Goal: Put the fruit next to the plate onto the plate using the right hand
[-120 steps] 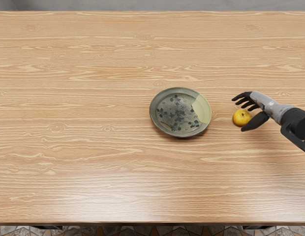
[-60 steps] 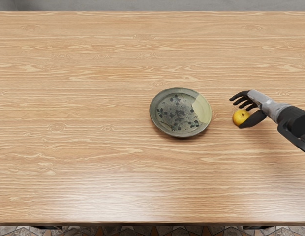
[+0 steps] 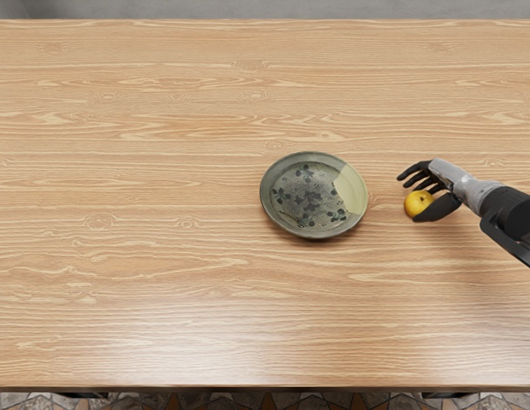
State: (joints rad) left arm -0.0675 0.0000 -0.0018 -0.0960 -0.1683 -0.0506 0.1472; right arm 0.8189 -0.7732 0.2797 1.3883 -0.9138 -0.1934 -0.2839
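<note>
- Along the bottom edge, a thin strip of patterned floor point(image 3: 248, 400) under the front lip of the surface point(image 3: 162, 325).
- Then a wide stretch of light wood grain, running left to right.
- At the right edge, the dark forearm point(image 3: 513, 222) of the right arm, slanting up and left into a grey wrist.
- At its end, the right robot hand point(image 3: 438, 190), half open and cupped toward the left.
- Black thumb point(image 3: 440, 209) lying against the near right side of the fruit.
- Between thumb and fingers, a small round yellow fruit point(image 3: 418, 203), resting on the surface.
- Just beside the plate on its right, apart from the rim, not on it.
- Near the middle, slightly right of centre, a round grey-green plate point(image 3: 314, 194) with a dark flower pattern and a paler wedge at its upper right.
- A little farther back, black fingers point(image 3: 413, 174) spread and curved over the far side of the fruit. Contact there too small to tell, and no closed grip to be seen.
- Beyond, more wood grain up to the far edge, then a grey band point(image 3: 248, 8) across the top.
</note>
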